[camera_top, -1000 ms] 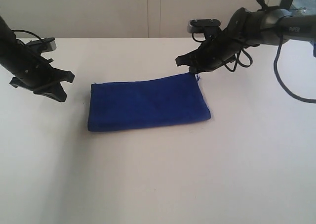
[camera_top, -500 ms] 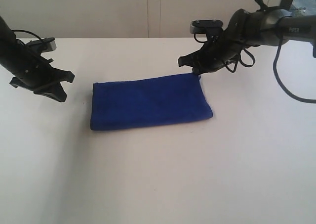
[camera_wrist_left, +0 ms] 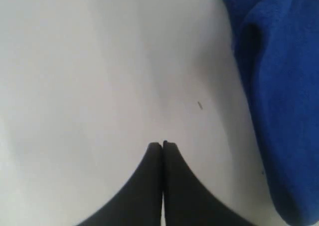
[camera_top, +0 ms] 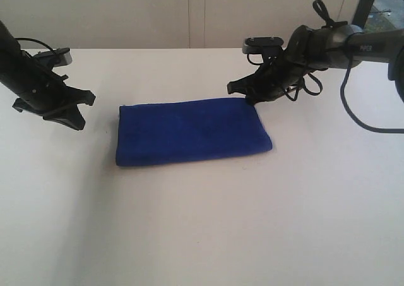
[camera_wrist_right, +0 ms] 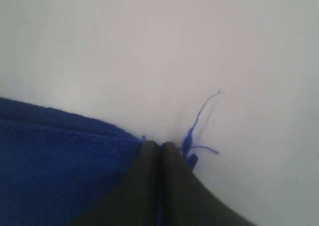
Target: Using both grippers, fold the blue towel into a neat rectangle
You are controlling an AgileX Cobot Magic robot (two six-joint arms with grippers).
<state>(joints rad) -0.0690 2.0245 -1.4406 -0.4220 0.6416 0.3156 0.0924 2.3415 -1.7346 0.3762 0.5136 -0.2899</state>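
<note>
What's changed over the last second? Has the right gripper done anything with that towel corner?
The right gripper, pinched shut on the far right corner of the blue towel, sank a little lower and dragged the towel slightly to the right. Nothing was let go. The left gripper stayed shut and parked off the towel's left end, and the towel still lies flat and folded on the table.
</note>
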